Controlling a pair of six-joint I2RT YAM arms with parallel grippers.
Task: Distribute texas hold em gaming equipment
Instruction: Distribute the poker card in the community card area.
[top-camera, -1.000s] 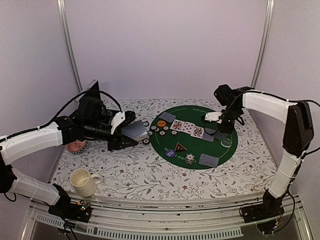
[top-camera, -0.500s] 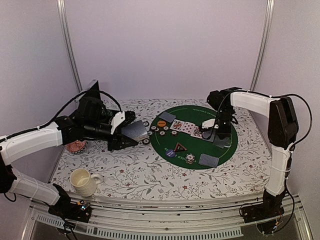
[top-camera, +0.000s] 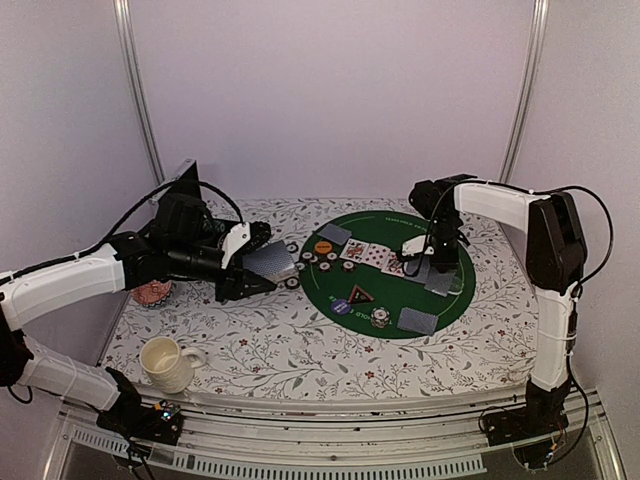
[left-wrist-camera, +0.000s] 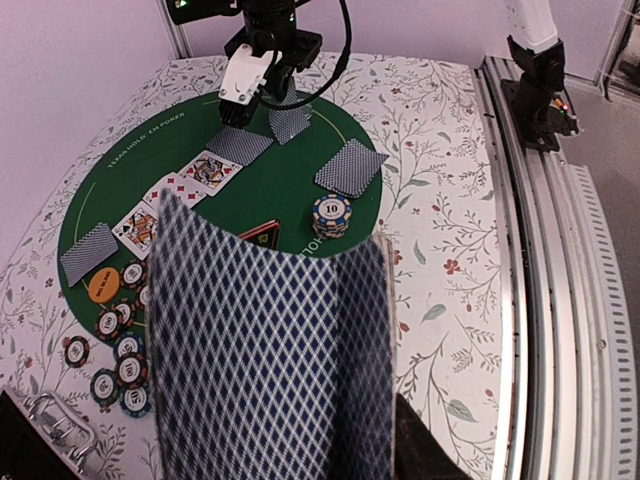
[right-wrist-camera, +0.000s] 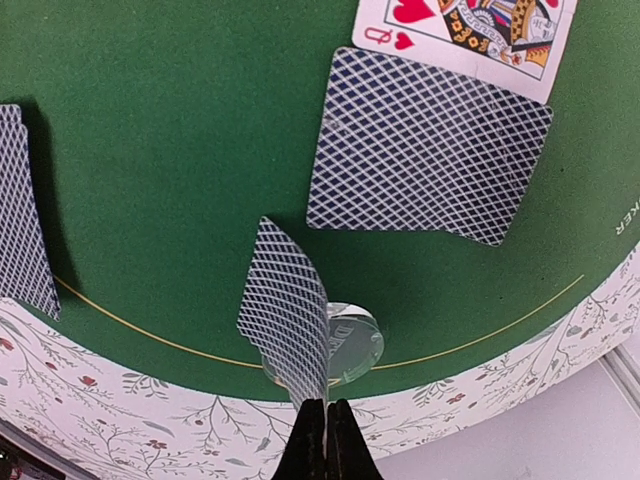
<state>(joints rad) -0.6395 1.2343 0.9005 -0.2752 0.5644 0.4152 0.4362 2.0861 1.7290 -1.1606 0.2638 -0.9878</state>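
A round green mat (top-camera: 392, 300) is taken as the landmark. Off its left edge, above the flowered tablecloth, a deck of cards (top-camera: 274, 262) is held by the left gripper (top-camera: 250, 268). The jaws are clamped on the deck's side edges, so the patterned back fills the left wrist view. The deck appears to be kept clear of the mat so that it can act as a supply without covering the layout.

Over the right part of the mat, a single card (right-wrist-camera: 285, 320) is pinched at one corner by the right gripper (right-wrist-camera: 322, 432), its fingers pressed together on the thin edge. The card hangs tilted, back outward, just above a clear round disc (right-wrist-camera: 347, 345) at the mat's yellow border line. This is judged to be a card being dealt to a seat on that side.

Already laid on the mat are a face-down card (right-wrist-camera: 425, 150), a queen of hearts (right-wrist-camera: 470, 30) touching it, and other face-up cards along the middle. A stack of chips (top-camera: 380, 317) sits near the mat's front edge, with a blue button (top-camera: 342, 306) and a black triangle (top-camera: 360, 294) left of it. An orange button (top-camera: 322, 246) and loose chips (top-camera: 310, 260) are gathered at the mat's left edge.
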